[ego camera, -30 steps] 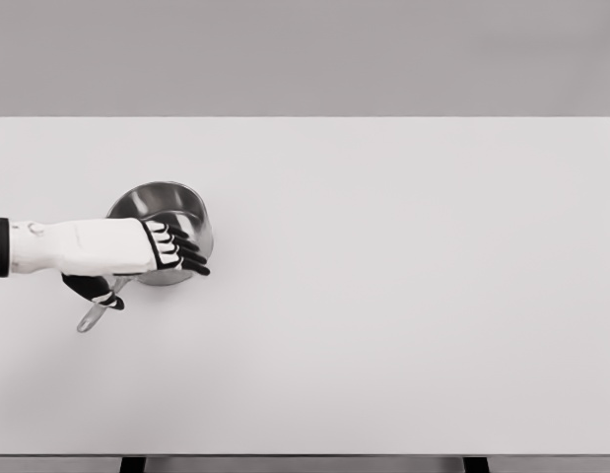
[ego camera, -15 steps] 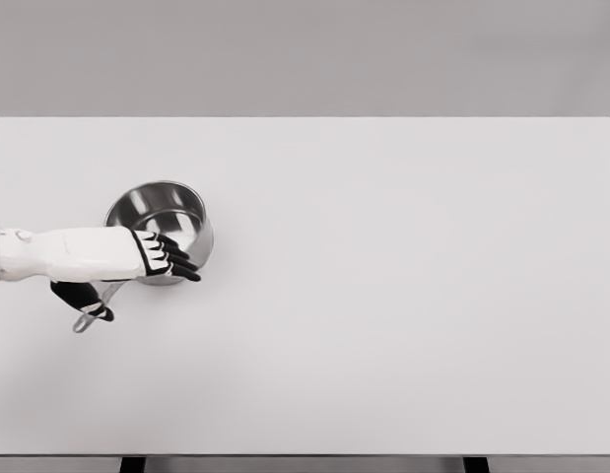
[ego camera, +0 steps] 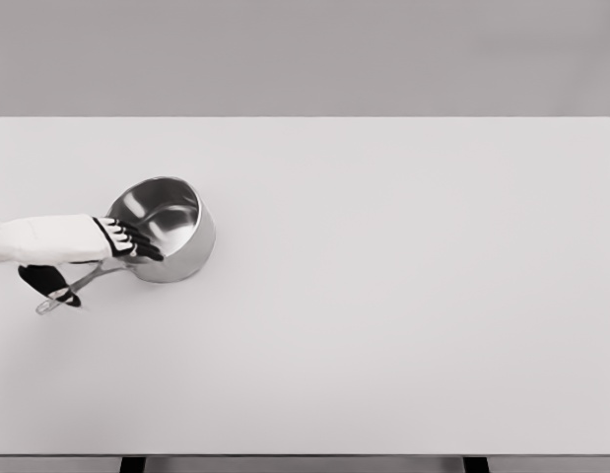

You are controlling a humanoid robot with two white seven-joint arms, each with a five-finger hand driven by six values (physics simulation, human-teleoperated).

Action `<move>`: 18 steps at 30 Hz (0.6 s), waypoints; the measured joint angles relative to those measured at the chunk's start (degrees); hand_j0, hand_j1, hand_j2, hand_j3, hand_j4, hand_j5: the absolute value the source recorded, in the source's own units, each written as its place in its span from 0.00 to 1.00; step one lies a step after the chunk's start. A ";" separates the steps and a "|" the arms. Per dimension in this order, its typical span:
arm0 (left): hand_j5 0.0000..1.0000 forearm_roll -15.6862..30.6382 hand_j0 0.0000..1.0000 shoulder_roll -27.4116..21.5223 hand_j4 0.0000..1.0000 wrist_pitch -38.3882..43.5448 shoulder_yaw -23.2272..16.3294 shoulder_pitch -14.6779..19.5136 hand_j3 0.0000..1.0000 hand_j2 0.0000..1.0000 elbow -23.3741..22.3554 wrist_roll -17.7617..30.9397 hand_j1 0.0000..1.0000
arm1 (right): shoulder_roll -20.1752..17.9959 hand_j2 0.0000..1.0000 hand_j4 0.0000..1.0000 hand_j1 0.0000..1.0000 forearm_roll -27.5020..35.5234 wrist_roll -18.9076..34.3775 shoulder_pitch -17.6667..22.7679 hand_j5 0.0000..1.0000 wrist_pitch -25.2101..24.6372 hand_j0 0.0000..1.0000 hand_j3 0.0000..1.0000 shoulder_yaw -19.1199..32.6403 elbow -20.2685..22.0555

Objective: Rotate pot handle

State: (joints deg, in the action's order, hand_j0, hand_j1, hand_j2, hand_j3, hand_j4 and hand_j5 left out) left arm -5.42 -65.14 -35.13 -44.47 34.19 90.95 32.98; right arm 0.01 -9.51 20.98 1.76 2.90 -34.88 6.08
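A shiny steel pot (ego camera: 165,223) stands on the white table (ego camera: 383,296) at the left. Its long handle (ego camera: 76,287) points to the lower left, toward the table's left edge. My left hand (ego camera: 100,262) comes in from the left edge and lies over the handle where it joins the pot. Its dark fingers (ego camera: 135,243) stretch straight across the pot's near rim, and the thumb (ego camera: 48,284) is spread out below, crossing the handle. The fingers are not curled round anything. The right arm is out of view.
The table's left edge is close to the handle's tip. Two dark table legs (ego camera: 133,464) show under the front edge.
My left hand has drawn back to the left. The handle has swung with it, its tip going left and up, while the pot shifted only slightly.
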 measured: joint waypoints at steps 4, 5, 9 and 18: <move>1.00 -0.03 1.00 0.04 1.00 0.00 0.43 0.09 1.00 1.00 -2.15 0.00 1.00 | 0.00 1.00 1.00 1.00 0.00 0.00 0.00 1.00 0.00 1.00 1.00 0.00 -0.01; 1.00 -0.02 1.00 0.03 1.00 0.00 0.63 0.18 1.00 1.00 -2.58 0.00 1.00 | 0.00 1.00 1.00 1.00 0.00 0.00 0.00 1.00 0.00 1.00 1.00 0.00 -0.01; 1.00 -0.01 1.00 0.16 1.00 0.01 1.38 1.14 1.00 1.00 -5.21 -0.06 1.00 | 0.00 1.00 1.00 1.00 0.01 0.00 0.00 1.00 0.01 1.00 1.00 0.00 0.00; 1.00 -0.17 1.00 0.89 1.00 0.00 1.94 2.37 1.00 1.00 -8.46 -0.09 1.00 | 0.00 1.00 1.00 1.00 0.00 0.00 0.00 1.00 0.00 1.00 1.00 0.00 -0.02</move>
State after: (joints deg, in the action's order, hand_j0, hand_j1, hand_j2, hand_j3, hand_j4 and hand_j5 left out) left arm -5.59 -64.25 -35.13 -42.53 36.56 82.49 32.89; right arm 0.01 -9.51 20.98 1.76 2.90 -34.88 6.07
